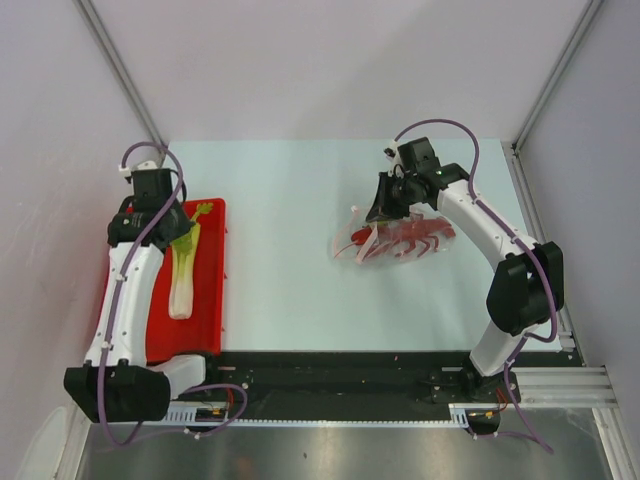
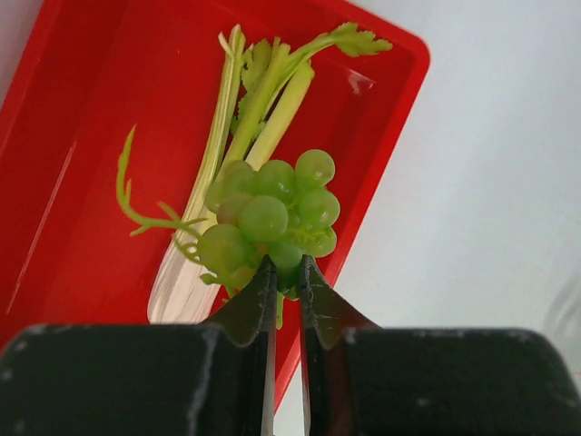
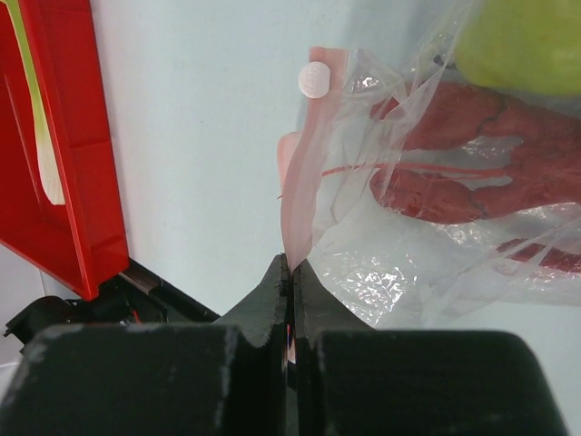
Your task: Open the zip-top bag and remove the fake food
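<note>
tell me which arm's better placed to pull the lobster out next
Probably left: the right end effector is shut on the bag strip, while the left end effector only needs to drop its grapes over the tray.

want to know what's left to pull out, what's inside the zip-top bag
Inside the zip-top bag are a red lobster and part of a yellow-green pear. Crinkled plastic and the picture edge hide anything more.

Open surface runs between the red tray at the left edge and the zip-top bag on the right. A celery stalk fills the tray's middle, and the left arm overhangs the tray's outer side.
</note>
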`<state>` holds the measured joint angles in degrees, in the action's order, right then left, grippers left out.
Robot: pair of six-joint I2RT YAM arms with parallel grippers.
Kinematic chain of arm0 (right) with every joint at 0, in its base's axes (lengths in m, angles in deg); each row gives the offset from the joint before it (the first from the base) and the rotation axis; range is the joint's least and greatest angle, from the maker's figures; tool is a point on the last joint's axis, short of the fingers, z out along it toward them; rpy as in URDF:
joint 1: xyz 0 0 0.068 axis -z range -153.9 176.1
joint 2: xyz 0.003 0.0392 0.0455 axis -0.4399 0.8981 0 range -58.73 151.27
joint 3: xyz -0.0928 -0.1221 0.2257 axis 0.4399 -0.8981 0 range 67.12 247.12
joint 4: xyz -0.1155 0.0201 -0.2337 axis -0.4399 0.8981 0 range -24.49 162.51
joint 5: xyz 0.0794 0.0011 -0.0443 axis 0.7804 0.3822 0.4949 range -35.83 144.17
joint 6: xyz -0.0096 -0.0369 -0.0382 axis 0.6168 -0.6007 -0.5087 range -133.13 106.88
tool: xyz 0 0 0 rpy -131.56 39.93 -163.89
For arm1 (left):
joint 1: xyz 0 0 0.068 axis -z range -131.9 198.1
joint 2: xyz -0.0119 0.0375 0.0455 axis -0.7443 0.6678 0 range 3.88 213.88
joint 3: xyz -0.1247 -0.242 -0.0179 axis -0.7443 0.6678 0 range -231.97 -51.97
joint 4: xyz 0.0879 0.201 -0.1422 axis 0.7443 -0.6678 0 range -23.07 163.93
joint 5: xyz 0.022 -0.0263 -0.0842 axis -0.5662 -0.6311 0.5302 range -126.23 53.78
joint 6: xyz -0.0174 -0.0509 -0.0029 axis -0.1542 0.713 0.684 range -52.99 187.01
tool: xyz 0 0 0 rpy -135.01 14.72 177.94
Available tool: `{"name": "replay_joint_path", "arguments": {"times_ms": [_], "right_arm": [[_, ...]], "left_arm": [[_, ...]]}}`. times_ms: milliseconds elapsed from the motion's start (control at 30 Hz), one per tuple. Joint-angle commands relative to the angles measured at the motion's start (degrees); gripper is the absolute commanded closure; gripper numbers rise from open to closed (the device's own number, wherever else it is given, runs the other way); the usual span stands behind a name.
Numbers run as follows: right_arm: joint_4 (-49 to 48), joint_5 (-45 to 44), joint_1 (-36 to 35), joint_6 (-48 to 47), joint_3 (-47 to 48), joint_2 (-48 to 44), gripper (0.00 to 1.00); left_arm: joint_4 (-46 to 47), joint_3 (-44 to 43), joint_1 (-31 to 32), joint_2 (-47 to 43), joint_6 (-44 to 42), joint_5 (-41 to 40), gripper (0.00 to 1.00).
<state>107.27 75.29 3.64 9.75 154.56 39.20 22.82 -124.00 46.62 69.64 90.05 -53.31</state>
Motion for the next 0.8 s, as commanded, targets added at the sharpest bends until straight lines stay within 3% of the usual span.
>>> {"name": "replay_joint_path", "arguments": {"times_ms": [0, 367, 533, 567, 600, 700, 767], "right_arm": [[-0.98, 1.55, -0.48, -0.02, 1.51, -1.16, 1.00], [-0.54, 1.11, -0.92, -0.29, 1.24, -1.16, 1.00], [-0.62, 1.29, -1.10, -0.29, 1.33, -0.99, 1.00], [-0.54, 1.46, -1.27, -0.29, 1.33, -0.81, 1.00], [-0.54, 1.46, -1.71, -0.11, 1.33, -0.72, 1.00], [-0.62, 1.90, -2.50, 0.07, 1.16, -0.46, 1.00], [-1.06, 2.34, -2.68, 0.42, 1.33, -0.11, 1.00]], "left_arm": [[6.44, 3.81, -2.04, 1.48, -1.33, 5.03, 0.94], [13.24, 5.49, -5.20, 9.91, -2.58, 10.31, 0.95], [13.15, 15.15, -5.29, 6.94, 3.66, 8.56, 0.92], [11.06, 16.21, -5.21, 6.23, 4.98, 7.77, 0.86], [10.16, 18.13, -5.29, 4.31, 7.34, 6.37, 0.61], [7.26, 20.60, -5.29, -0.34, 10.51, 3.56, 0.17], [6.29, 20.44, -5.29, -1.94, 10.27, 2.50, 0.14]]}}
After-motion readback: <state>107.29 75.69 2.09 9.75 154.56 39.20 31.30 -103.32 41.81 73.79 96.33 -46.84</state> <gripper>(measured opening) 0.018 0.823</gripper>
